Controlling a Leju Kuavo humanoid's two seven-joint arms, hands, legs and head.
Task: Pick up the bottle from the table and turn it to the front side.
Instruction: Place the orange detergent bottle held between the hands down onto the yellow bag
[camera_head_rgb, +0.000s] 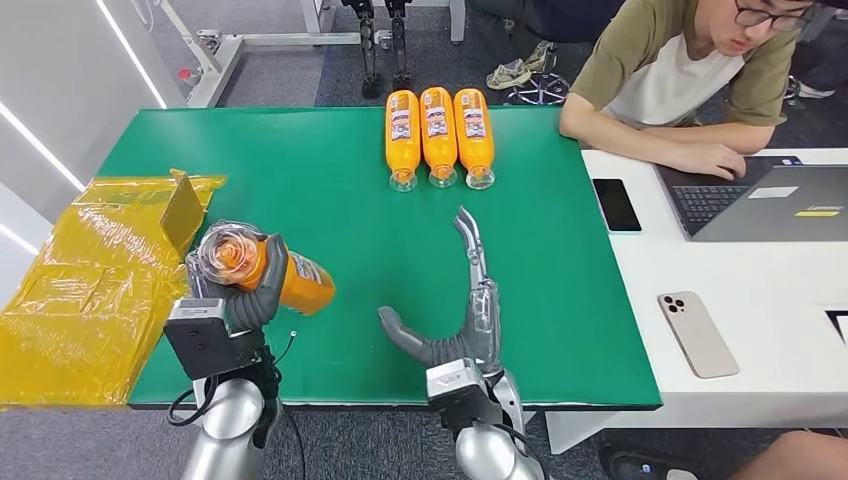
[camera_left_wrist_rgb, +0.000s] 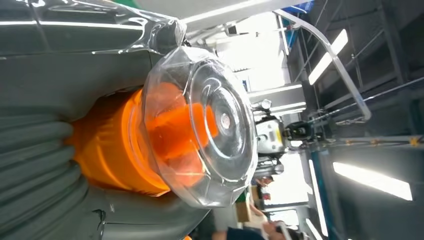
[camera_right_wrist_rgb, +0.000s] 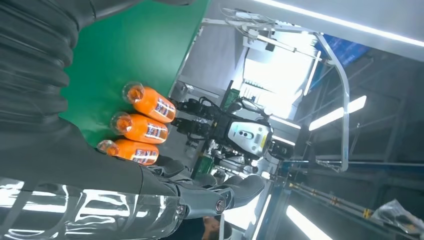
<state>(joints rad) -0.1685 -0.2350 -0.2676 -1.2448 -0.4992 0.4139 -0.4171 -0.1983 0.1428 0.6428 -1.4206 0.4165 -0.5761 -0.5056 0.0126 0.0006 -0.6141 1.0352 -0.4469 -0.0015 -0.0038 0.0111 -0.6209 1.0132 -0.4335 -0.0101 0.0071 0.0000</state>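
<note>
the left hand (camera_head_rgb: 243, 290) gripped an orange bottle (camera_head_rgb: 268, 270), its fingers wrapped around the body, holding it above the near left part of the green table (camera_head_rgb: 330, 190). the bottle lay roughly level with its clear cap (camera_left_wrist_rgb: 210, 125) pointing to the left. the right hand (camera_head_rgb: 455, 310) held nothing, fingers stretched straight forward and thumb spread to the side, low over the table's near middle. 3 more orange bottles (camera_head_rgb: 438, 135) lay side by side at the far edge, caps toward the robot. a person (camera_head_rgb: 690, 70) sat at the white desk (camera_head_rgb: 760, 290) with a laptop (camera_head_rgb: 770, 200).
</note>
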